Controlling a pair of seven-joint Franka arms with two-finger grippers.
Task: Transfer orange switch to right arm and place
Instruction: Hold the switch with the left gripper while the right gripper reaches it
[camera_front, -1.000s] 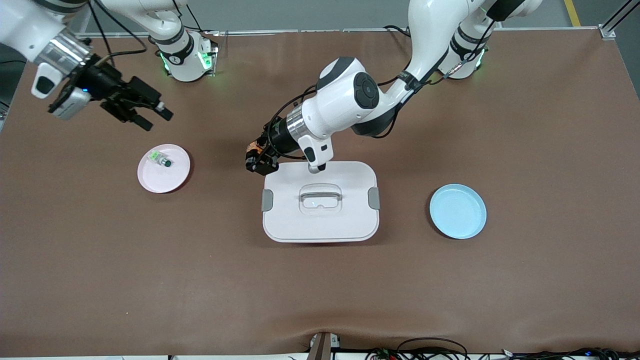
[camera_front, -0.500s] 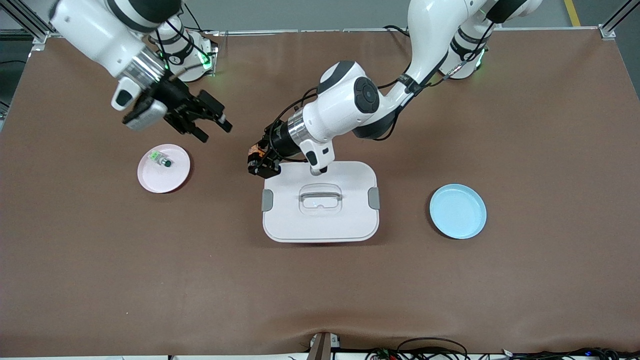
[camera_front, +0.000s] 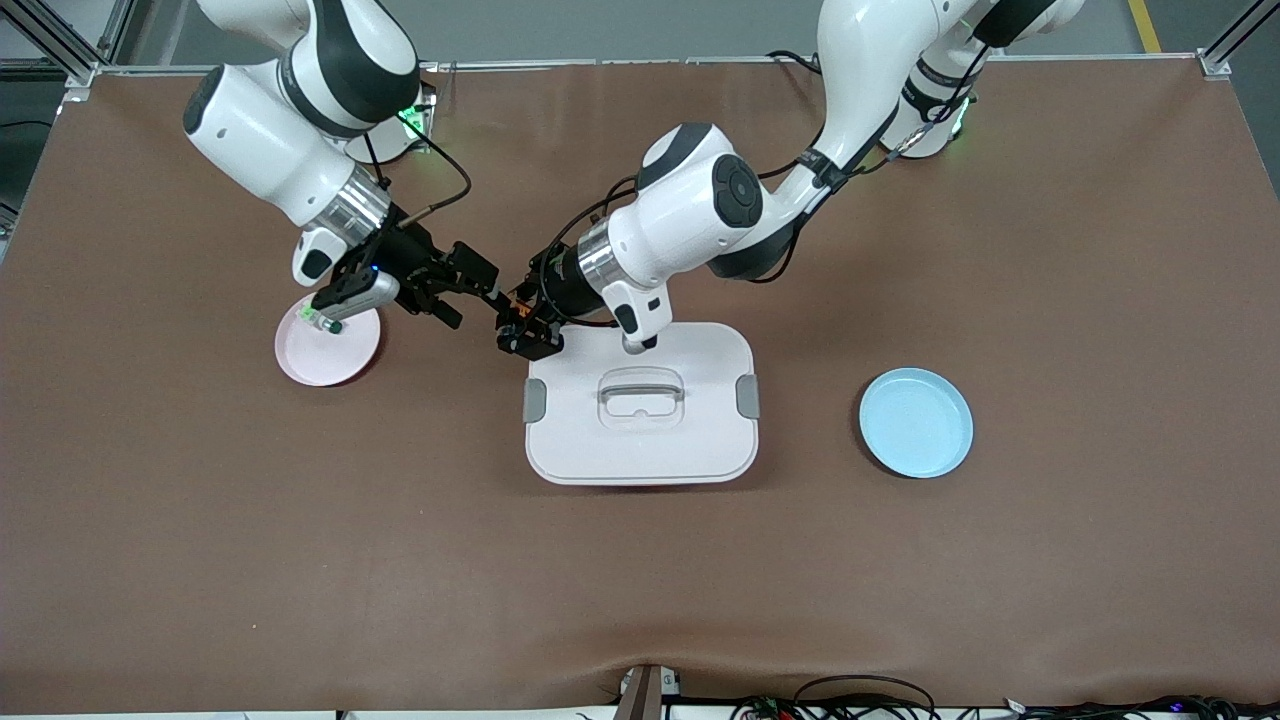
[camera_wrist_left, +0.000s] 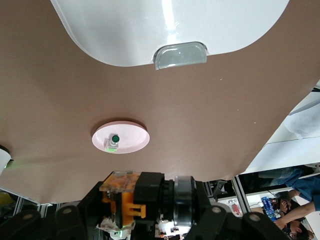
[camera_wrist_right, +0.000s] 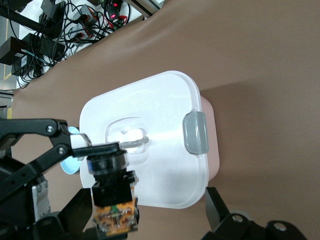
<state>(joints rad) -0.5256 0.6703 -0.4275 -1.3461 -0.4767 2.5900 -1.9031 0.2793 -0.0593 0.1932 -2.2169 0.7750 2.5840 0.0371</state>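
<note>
The orange switch (camera_front: 517, 297) is held in the air by my left gripper (camera_front: 526, 332), which is shut on its black body, just beside the white box's corner. In the left wrist view the switch (camera_wrist_left: 131, 196) fills the gripper (camera_wrist_left: 145, 212), orange-yellow rear end showing. My right gripper (camera_front: 476, 300) is open and has reached the switch. In the right wrist view the switch (camera_wrist_right: 114, 200) stands between its spread fingers (camera_wrist_right: 75, 215), close to one finger, and the gripper (camera_wrist_right: 145, 207) is not closed on it.
A white lidded box (camera_front: 640, 440) sits mid-table, also in both wrist views (camera_wrist_left: 170, 25) (camera_wrist_right: 165, 165). A pink plate (camera_front: 330, 365) holding the green-capped switch (camera_front: 322, 321) lies under the right wrist. A blue plate (camera_front: 915, 422) lies toward the left arm's end.
The right arm has swung in from its end of the table over the pink plate to the left gripper, its open fingers now around the switch. The left gripper has hardly moved.
</note>
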